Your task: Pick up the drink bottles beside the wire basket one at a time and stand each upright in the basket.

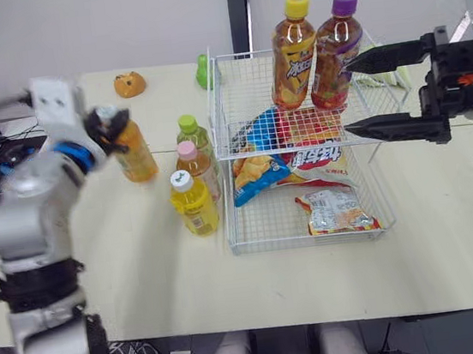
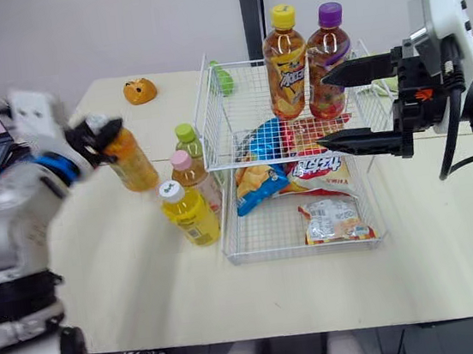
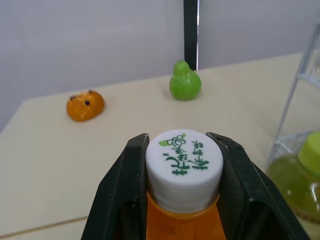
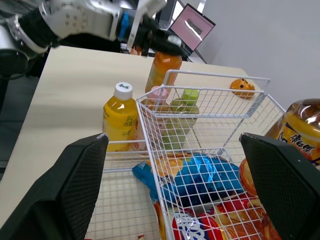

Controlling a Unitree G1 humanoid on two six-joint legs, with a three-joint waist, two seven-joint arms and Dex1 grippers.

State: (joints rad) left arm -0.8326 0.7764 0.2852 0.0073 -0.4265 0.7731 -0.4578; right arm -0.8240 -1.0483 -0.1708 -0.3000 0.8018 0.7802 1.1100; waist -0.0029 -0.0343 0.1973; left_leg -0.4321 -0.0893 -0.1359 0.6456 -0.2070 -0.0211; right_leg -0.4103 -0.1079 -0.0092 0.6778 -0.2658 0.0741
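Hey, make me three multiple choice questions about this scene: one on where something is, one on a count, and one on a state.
1. Where does the purple-capped bottle stand? A) in the wire basket B) on the floor C) on a shelf
2. How many bottles stand in the basket? A) one B) two C) four
3. What is the left gripper doing? A) hanging open B) shut on nothing C) shut on the orange bottle
Answers: A, wire walls surround it; B, it and the yellow-capped bottle; C, the fingers clamp its white cap.
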